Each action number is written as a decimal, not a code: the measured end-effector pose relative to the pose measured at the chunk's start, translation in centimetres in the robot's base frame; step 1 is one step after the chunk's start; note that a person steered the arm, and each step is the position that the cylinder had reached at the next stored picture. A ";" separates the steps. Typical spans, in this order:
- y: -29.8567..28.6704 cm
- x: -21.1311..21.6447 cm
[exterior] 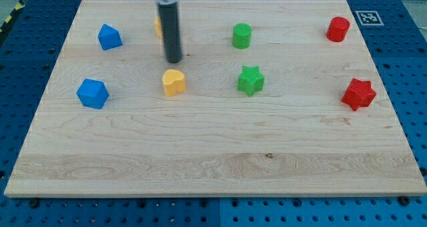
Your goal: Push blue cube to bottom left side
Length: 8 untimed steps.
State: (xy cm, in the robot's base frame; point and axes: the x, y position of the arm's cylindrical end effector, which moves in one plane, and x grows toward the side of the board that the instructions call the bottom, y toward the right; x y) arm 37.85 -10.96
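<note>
A: What lies closest to the view's bottom?

B: The near edge of the wooden board (213,180), bare planks; above it, at the view's left, sits the blue cube (92,93), close to the board's left edge and about midway up; it is not in the bottom left corner.

A: And my tip?

B: My tip (173,60) is down on the board, right of the blue cube and well apart from it; it stands just above the yellow heart-shaped block (173,83), not touching; a second yellow block (159,25) is half hidden behind the rod, its shape unclear.

A: Any grasp?

B: None; it is a plain rod with no jaws, holding nothing.

A: The rest?

B: A second blue block (109,37) at upper left; a green cylinder (241,36) above a green star (251,80); a red cylinder (338,29) and a red star (358,94) at the right.
</note>
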 end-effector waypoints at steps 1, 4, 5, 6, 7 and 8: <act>-6.7 1.3; -9.9 6.3; -9.9 6.3; -9.9 6.5; -9.9 8.0; -9.9 9.1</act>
State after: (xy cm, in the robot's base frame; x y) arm 46.92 -20.87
